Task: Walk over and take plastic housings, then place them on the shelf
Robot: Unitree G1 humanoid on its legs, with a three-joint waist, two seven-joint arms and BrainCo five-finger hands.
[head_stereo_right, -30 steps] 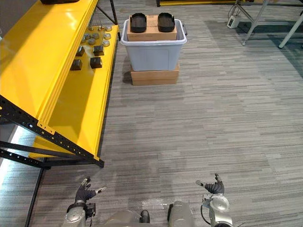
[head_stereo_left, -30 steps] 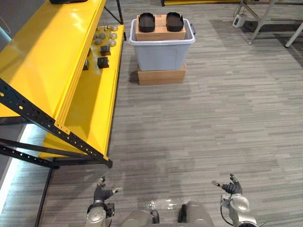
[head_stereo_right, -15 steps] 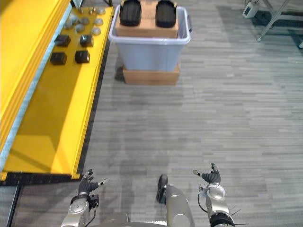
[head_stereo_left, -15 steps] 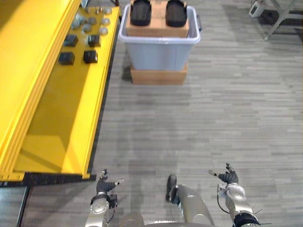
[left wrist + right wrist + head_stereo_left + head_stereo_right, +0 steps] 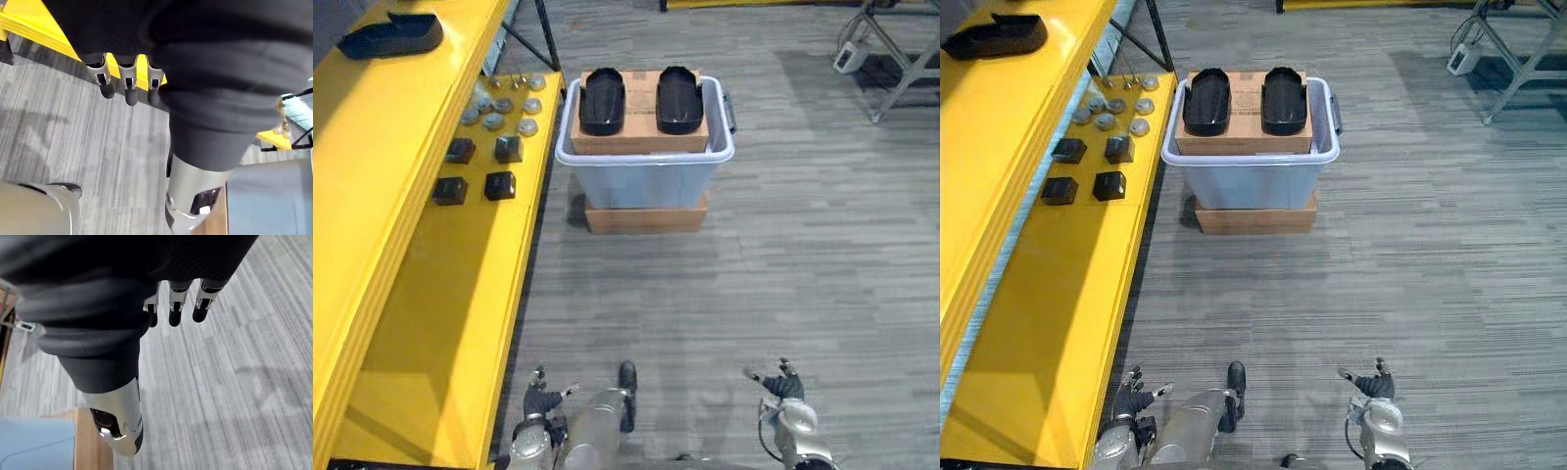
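Observation:
Two black plastic housings (image 5: pixel 603 99) (image 5: pixel 678 98) lie side by side on a cardboard box inside a pale blue tub (image 5: pixel 644 181), ahead of me on the floor. A third black housing (image 5: pixel 391 35) rests on the yellow shelf's (image 5: pixel 372 166) upper level at far left. My left hand (image 5: pixel 540 402) hangs low near the shelf's edge with relaxed fingers (image 5: pixel 128 83), holding nothing. My right hand (image 5: pixel 781 384) is low at the right over the floor, fingers (image 5: pixel 175 308) relaxed and empty. Both hands are far from the tub.
The tub stands on a flat cardboard box (image 5: pixel 646 216). On the lower shelf level (image 5: pixel 450 294) lie several small black blocks (image 5: pixel 475 168) and grey round parts (image 5: pixel 504 101). Metal table legs (image 5: pixel 901 69) stand at far right. Grey plank floor (image 5: pixel 783 264) lies between me and the tub.
The camera has shifted: the tub and shelf now sit lower and more central in the view, and the housing on the upper shelf has come into view. Both hands stay low and empty.

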